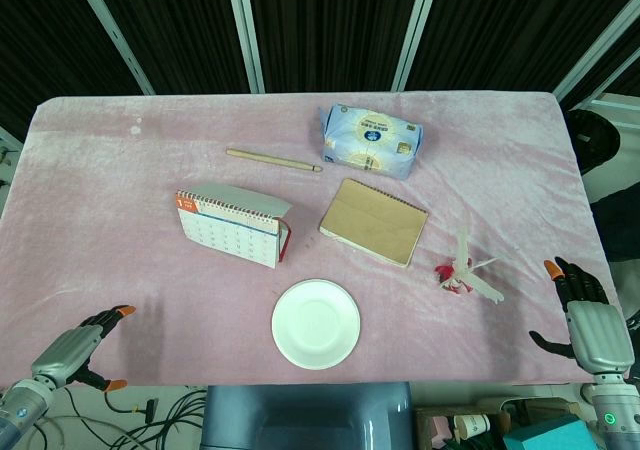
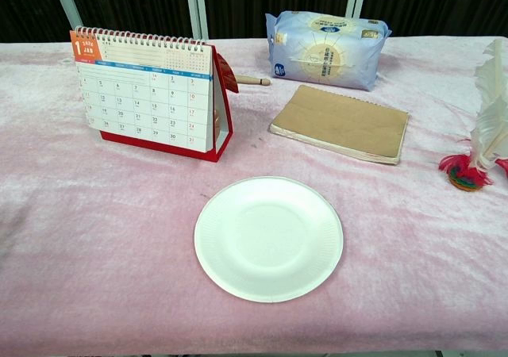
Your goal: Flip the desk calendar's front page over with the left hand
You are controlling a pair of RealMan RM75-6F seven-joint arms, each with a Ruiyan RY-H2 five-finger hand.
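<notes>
The desk calendar (image 1: pixel 232 227) stands upright on the pink tablecloth, left of centre, its white January page with an orange corner facing the front; the chest view shows the desk calendar (image 2: pixel 151 95) with its spiral binding on top and a red base. My left hand (image 1: pixel 82 348) hovers at the table's front left corner, well below and left of the calendar, fingers apart and holding nothing. My right hand (image 1: pixel 587 315) hangs at the front right edge, fingers spread and empty. Neither hand appears in the chest view.
A white paper plate (image 1: pixel 316 323) lies in front of the calendar. A brown notebook (image 1: pixel 374 221), a blue tissue pack (image 1: pixel 369 140) and a wooden stick (image 1: pixel 273 159) lie behind and to the right. A feather shuttlecock (image 1: pixel 466 269) rests at the right.
</notes>
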